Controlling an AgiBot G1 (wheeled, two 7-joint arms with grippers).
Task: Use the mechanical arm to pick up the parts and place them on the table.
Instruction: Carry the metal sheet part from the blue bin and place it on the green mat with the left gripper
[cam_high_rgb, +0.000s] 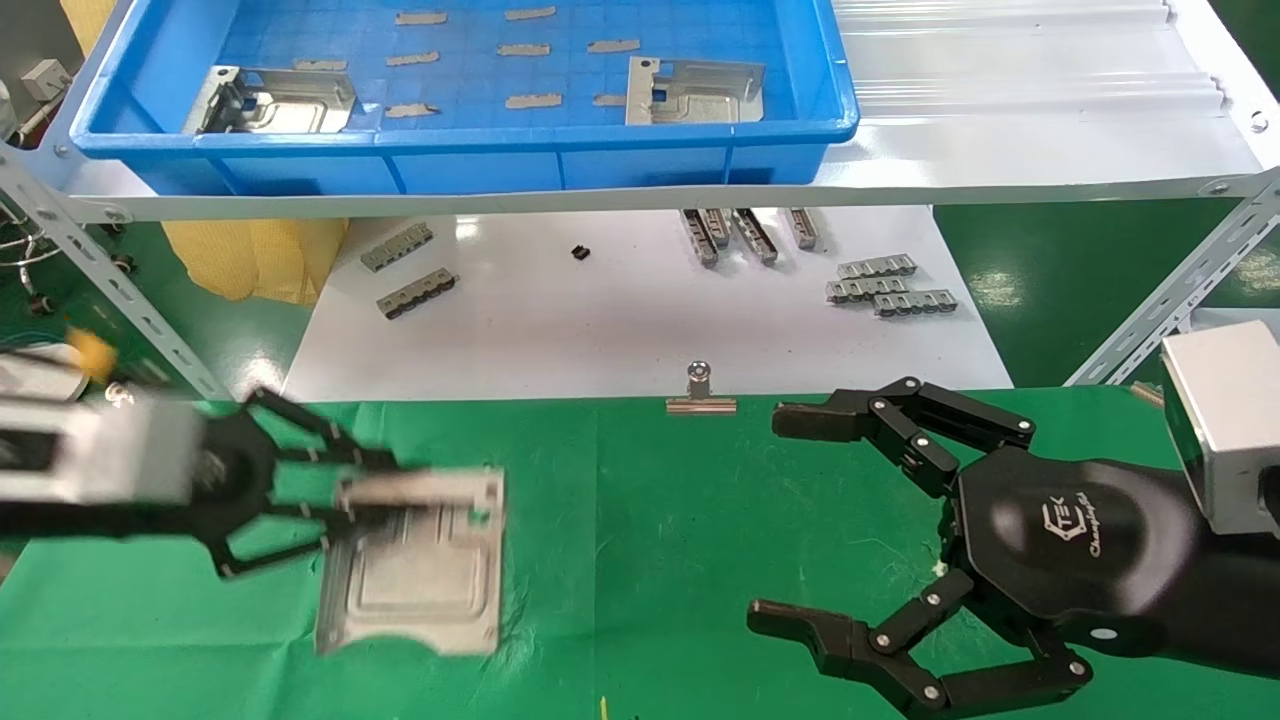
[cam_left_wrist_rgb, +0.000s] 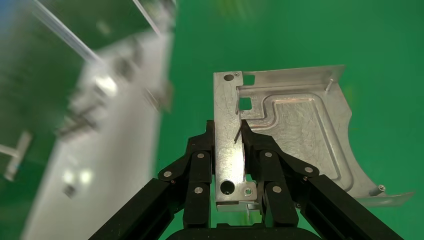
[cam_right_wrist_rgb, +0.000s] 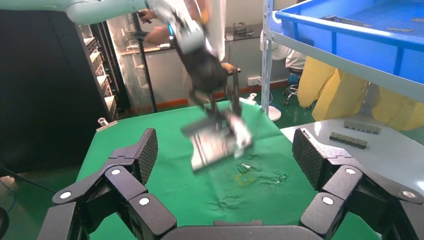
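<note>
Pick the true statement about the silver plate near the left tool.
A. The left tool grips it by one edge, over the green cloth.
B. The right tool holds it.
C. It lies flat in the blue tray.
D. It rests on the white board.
A: the left tool pinches one edge of the plate over the green cloth; the right tool is open and empty.

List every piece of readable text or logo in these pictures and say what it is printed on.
"TEK": white logo on the black palm of the right gripper, which is open above the green table.
A slanted script line under it: too small to read surely.
No text shows on the left gripper, the held metal plate or the blue tray.
</note>
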